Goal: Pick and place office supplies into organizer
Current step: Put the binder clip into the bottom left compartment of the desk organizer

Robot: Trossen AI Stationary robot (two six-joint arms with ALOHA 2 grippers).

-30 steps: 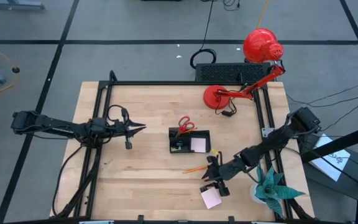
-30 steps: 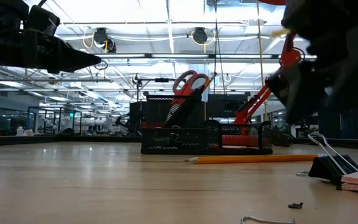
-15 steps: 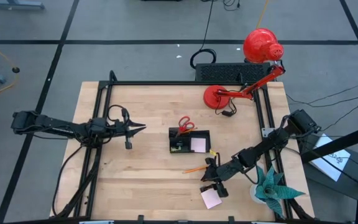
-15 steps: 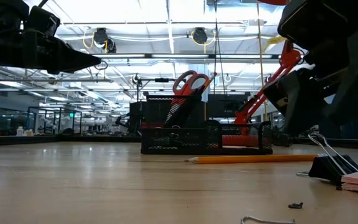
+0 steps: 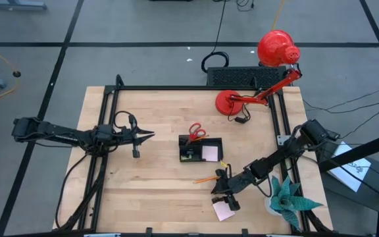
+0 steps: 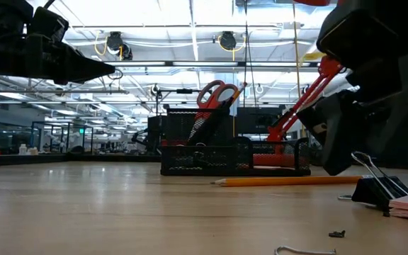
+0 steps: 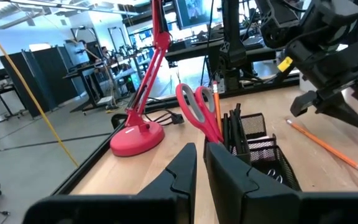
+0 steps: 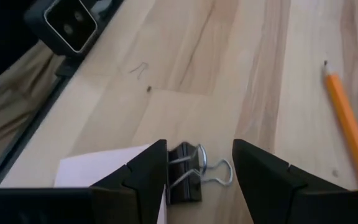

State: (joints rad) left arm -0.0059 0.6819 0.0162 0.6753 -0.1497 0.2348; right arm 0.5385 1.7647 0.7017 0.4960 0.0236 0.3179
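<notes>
The black mesh organizer stands mid-table with red-handled scissors upright in it and a pink pad in one compartment. An orange pencil lies flat on the table near it. A second pink sticky-note pad lies by the near edge, with a black binder clip at its edge. My right gripper is open and hovers over the clip, one finger on each side, touching nothing. My left gripper is slightly open and held above the table, left of the organizer.
A red desk lamp and a black ribbed box stand at the far right. A teal paper plant sits close in front of my right arm. A wire paperclip lies near the table's near edge. Bare wood stretches between the left gripper and the organizer.
My right gripper has moved a little toward the near edge and lower, coming over the binder clip and the sticky-note pad. Its fingers stay apart. The left arm and all objects have kept still.
</notes>
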